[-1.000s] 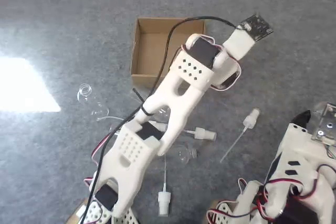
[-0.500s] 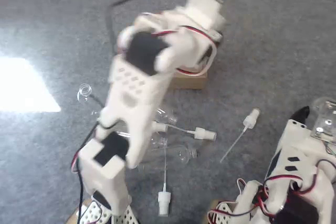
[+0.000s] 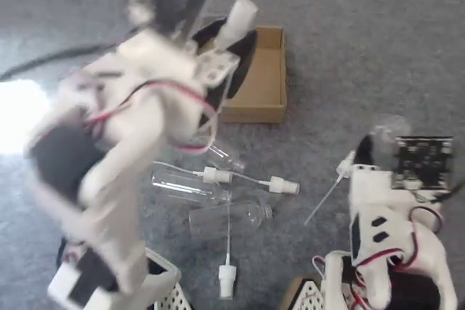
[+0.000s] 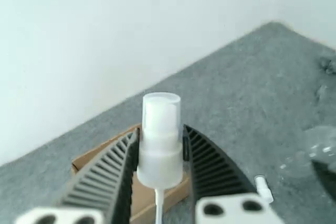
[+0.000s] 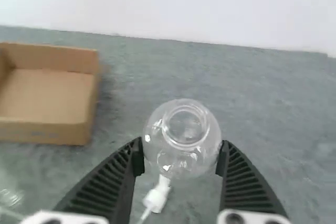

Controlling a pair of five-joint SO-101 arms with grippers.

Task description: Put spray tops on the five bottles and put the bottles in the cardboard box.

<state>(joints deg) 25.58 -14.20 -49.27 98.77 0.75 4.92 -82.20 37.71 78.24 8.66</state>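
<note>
A spray top, judged light and stiff, is being clamped at its collar between the left fingers; a clear bottle, judged slippery and fragile, is being clamped between the right fingers.

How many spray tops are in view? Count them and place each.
5. One spray top held up in the left gripper; one at a lying bottle's neck; three loose on the table: centre, front, near the right arm. The left arm may hide others.

Loose bottles and spray tops cluttered the carpet down between my left gripper and right gripper; ahead of the right one, carpet lay open.
</note>
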